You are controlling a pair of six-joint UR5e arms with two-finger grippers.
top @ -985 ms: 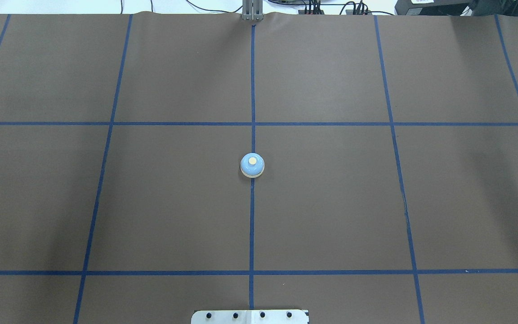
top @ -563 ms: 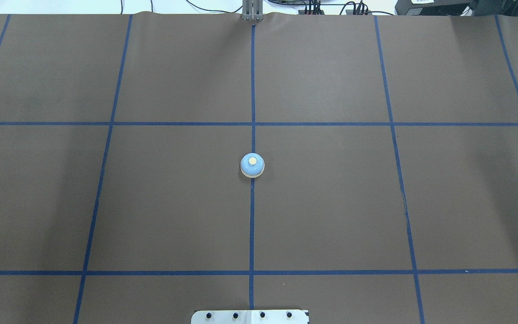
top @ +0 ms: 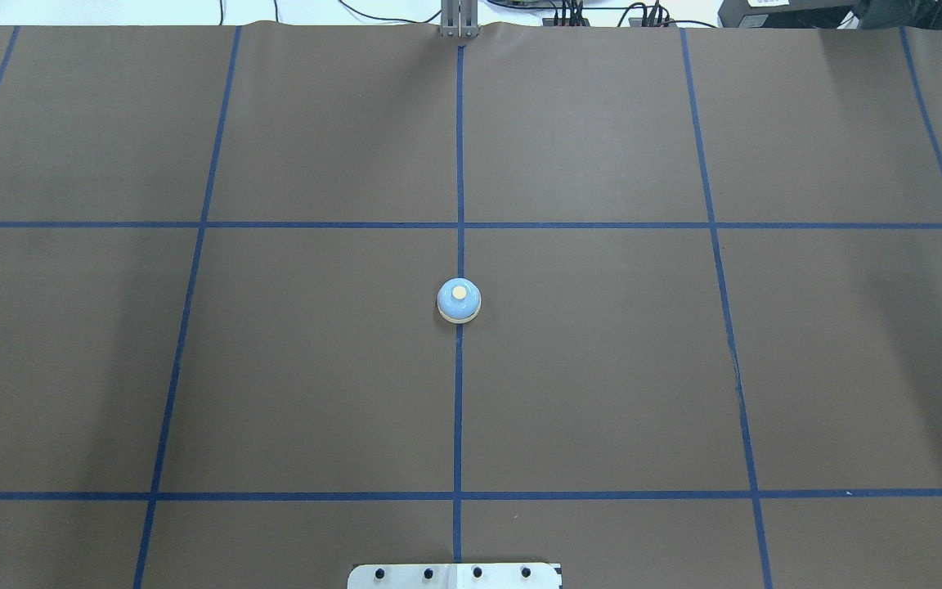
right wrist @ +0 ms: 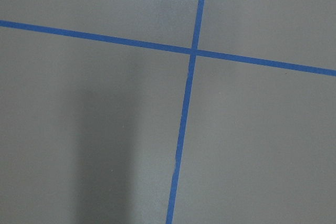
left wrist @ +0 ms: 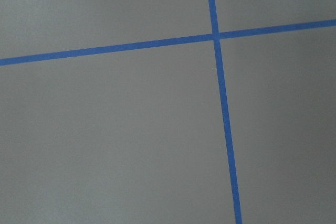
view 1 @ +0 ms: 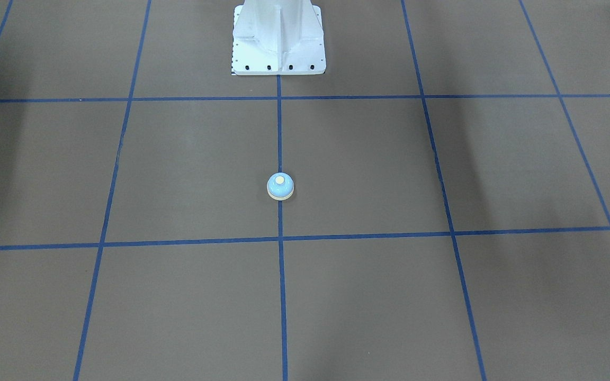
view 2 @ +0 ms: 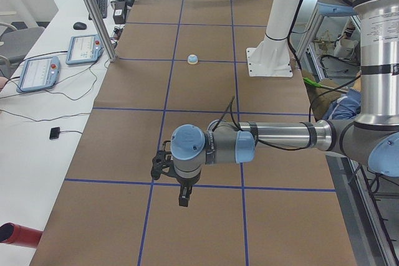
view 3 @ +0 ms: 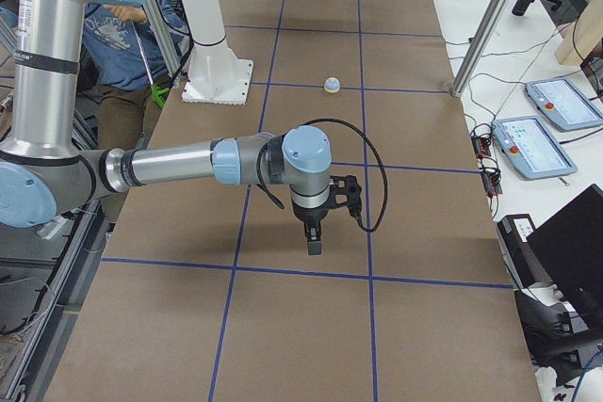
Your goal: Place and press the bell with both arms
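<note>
The small light-blue bell (top: 459, 300) with its cream button stands upright on the centre tape line of the brown mat, alone. It also shows in the front-facing view (view 1: 280, 186), the left view (view 2: 193, 60) and the right view (view 3: 331, 84). The left gripper (view 2: 182, 197) hangs over the mat far from the bell, pointing down; I cannot tell whether it is open or shut. The right gripper (view 3: 314, 244) hangs likewise at the other end; I cannot tell its state either. Both wrist views show only mat and tape lines.
The white bolted pedestal (view 1: 278, 39) stands at the robot's side of the mat. An aluminium post (view 2: 93, 10) and teach pendants (view 2: 37, 73) are at the far table edge. A person in blue (view 3: 122, 25) is behind the robot.
</note>
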